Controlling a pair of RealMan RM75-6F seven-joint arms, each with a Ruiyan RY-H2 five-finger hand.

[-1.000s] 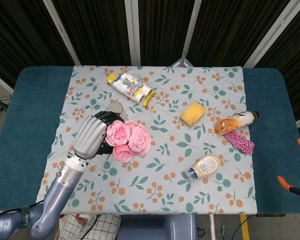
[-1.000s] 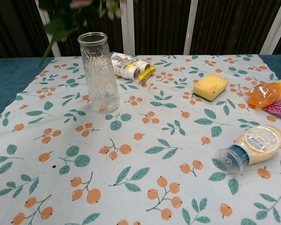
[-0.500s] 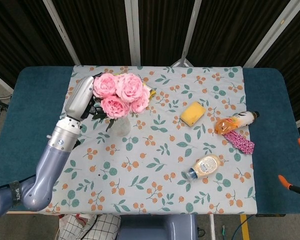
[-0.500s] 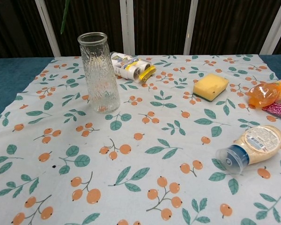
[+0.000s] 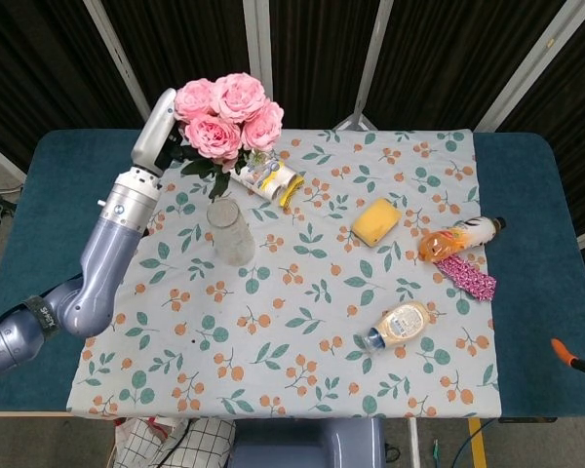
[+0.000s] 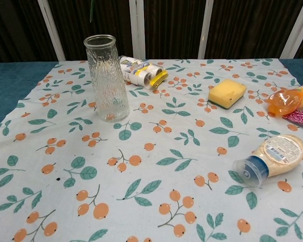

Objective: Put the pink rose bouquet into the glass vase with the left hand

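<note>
Carry step: left robot hand (image 5: 162,132) grips the pink rose bouquet (image 5: 224,115) at the stems, fingers wrapped round them, blooms up. Bouquet is held high over the far-left part of the table (image 5: 39,224), beyond the glass vase (image 5: 231,232) in the head view. In the chest view only a stem tip (image 6: 92,7) shows at the top edge, above the vase mouth (image 6: 99,41), apart from it.

Vase is upright and has nothing in it. My read: the next move calls for getting the stems plumb over the mouth, then lowering straight down. The mouth is narrow and the vase tall, so a side knock could tip it.

Around: snack packet (image 5: 260,171) just beyond the vase, nearest obstacle. Yellow sponge (image 5: 375,221), orange bottle (image 5: 458,237), pink cloth (image 5: 465,273) and mayo bottle (image 5: 397,325) sit well right, out of the path.

Right robot hand: only orange bits at the right edge, wide open.
</note>
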